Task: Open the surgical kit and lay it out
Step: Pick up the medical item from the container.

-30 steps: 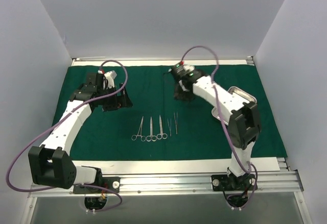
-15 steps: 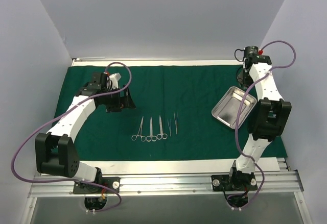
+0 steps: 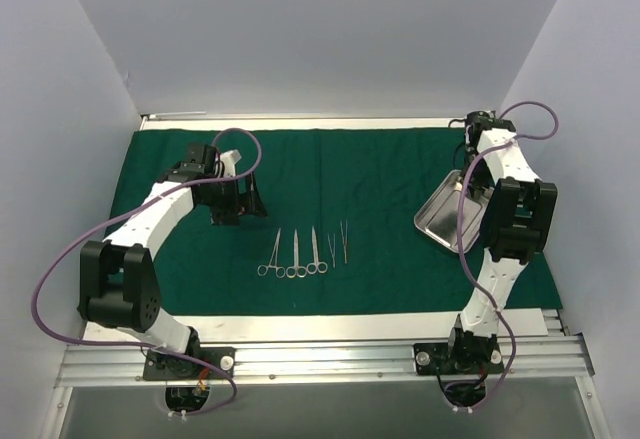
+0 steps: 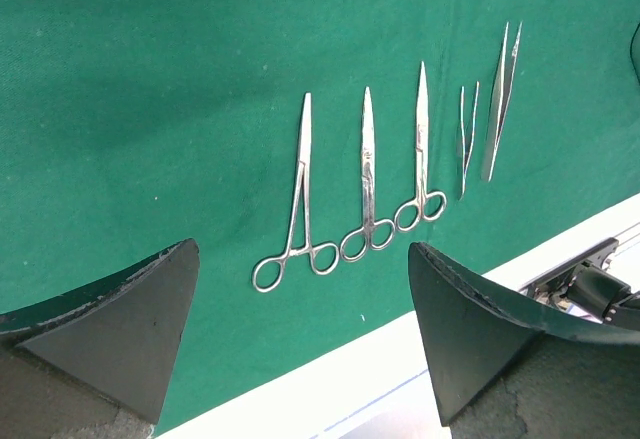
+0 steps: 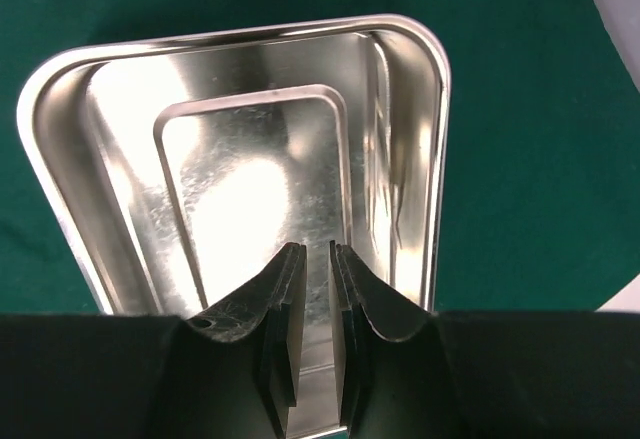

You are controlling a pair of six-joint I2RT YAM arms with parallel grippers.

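Right gripper: the jaws are nearly together, with only a slim gap between them, and they have been closing during the last second. It hangs over the tray at the upper right of the top view. Nothing is visible inside the gap. Whether the tray's rim is caught lower between the fingers I cannot tell, because the fingers hide that place.
Left gripper: it is opened wide and holds nothing. It hovers above the cloth at the upper left of the top view and looks down on the ring-handled instruments.
Change: one second ago the right arm reached over the upper middle of the cloth and covered part of the tray. Now it has swung to the upper right corner and stands at the tray's upper end. The left arm has shifted only a little toward the middle.
Tray: it is empty and shiny, and lies on the cloth at the right of the top view, turned at an angle.
Cloth: it is dark green and spread flat across the table.
Instruments: three ring-handled ones and two tweezers lie in a row at the lower middle of the top view, apart from the tray.
Meaning for the task: the wrap is already open and the tools are laid out. I judge that the tray is the last piece to arrange, and that the right arm is preparing to take it.
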